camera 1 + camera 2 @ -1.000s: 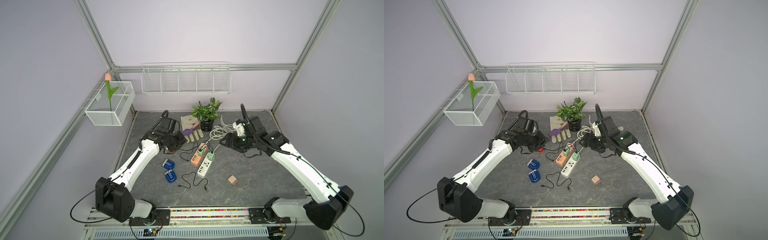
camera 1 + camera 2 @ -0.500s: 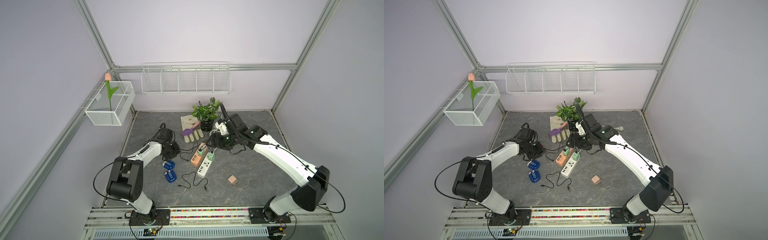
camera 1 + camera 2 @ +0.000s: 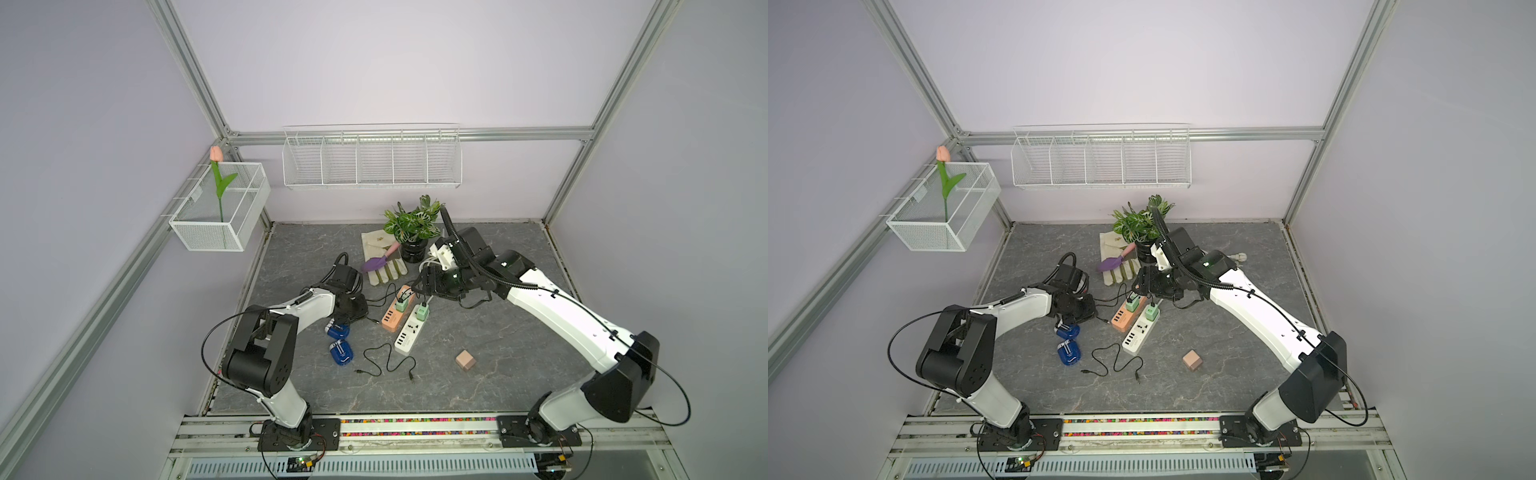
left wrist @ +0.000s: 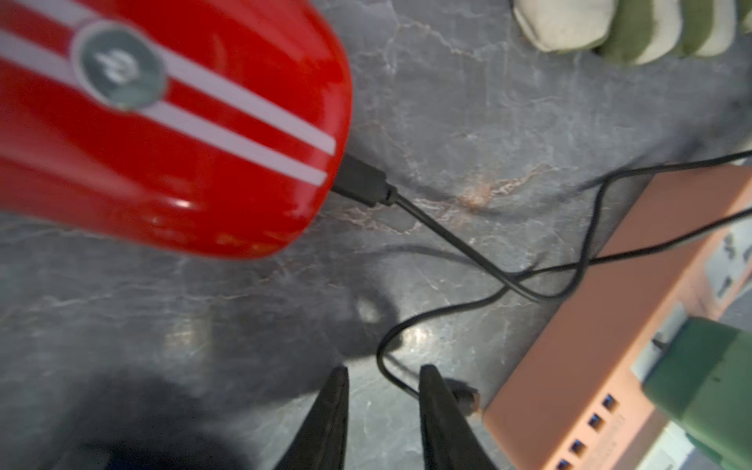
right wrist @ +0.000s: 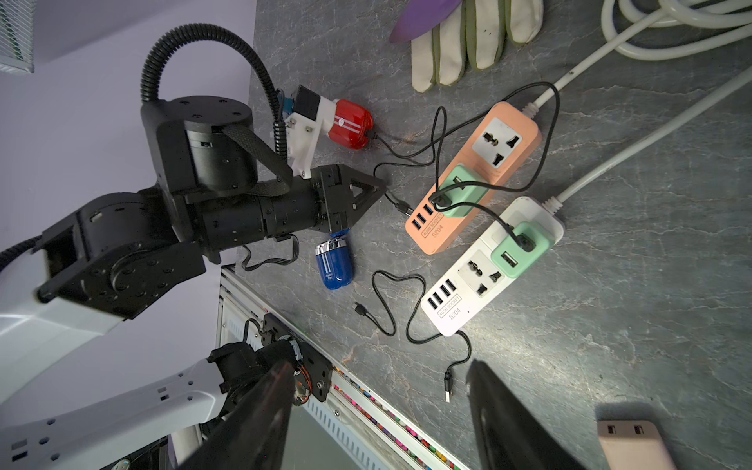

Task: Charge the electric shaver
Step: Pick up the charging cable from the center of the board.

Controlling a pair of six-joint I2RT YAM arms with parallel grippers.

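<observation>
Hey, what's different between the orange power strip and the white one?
Colour: the orange strip is peach, the white strip off-white. The orange strip's adapter fills the socket nearer its USB ports; the white strip's adapter fills the one nearer its cord. Both have four USB ports, two sockets and one green adapter.

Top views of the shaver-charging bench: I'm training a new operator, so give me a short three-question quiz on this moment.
1. True or false: a cable is plugged into the red shaver.
2. How many blue shavers are in view? A one, B two, C three.
3. What colour is the power strip nearest the left gripper?

Key: 1 true; 2 B; 3 orange.
</observation>
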